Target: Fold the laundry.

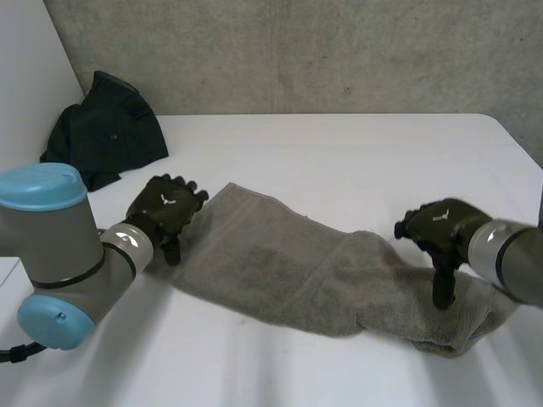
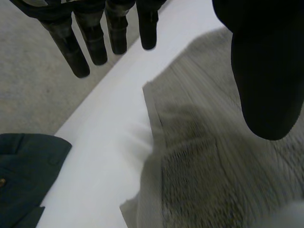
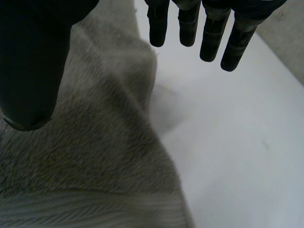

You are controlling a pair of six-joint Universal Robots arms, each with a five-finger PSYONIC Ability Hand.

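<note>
I am poising the left hand (image 1: 165, 206) and right hand (image 1: 437, 225), open and empty, over opposite ends of the towel (image 1: 280, 271). I am aiming for even corner pinches.

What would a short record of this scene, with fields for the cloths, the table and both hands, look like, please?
surface: white table
laundry in work: grey terry towel, laid long across the table, unfolded, bunched at its right end
other laundry: dark crumpled garment, far left of the table, apart from the towel
left hand: open, fingers straight, at the towel's left end by a corner
right hand: open, over the towel's bunched right end
fold: not yet begun
</note>
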